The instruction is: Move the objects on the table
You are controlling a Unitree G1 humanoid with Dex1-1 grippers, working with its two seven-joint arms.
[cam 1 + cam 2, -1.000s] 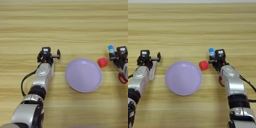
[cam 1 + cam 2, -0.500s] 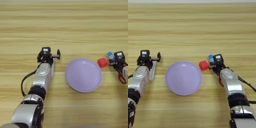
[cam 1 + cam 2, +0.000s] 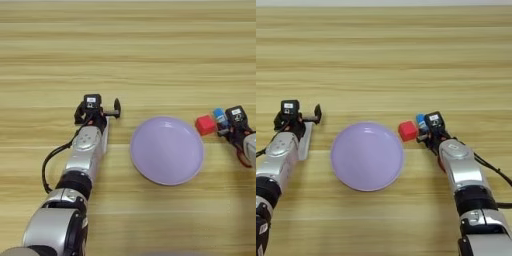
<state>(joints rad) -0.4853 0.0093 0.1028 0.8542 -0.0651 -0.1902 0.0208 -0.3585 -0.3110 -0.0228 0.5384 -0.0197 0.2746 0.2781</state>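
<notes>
My right gripper point(image 3: 425, 129) is shut on a short blue stick point(image 3: 420, 120), held just right of a small red cube point(image 3: 407, 131); stick and cube are almost touching. The round lilac plate point(image 3: 367, 156) lies in the middle, its right rim close to the cube. At the left, my left gripper point(image 3: 298, 117) stands open, fingers spread wide, over the far end of a flat white bar point(image 3: 305, 142). That bar lies along the inner side of the left forearm, left of the plate.
The light-wood table point(image 3: 150, 50) fills both views, with bare planks beyond the grippers. A black cable point(image 3: 47, 165) loops beside the left forearm. A black cable point(image 3: 243, 160) runs along the right forearm.
The right gripper has pulled nearer with the blue stick, bringing it beside the red cube. Cube, plate, white bar and left arm have stayed put.
</notes>
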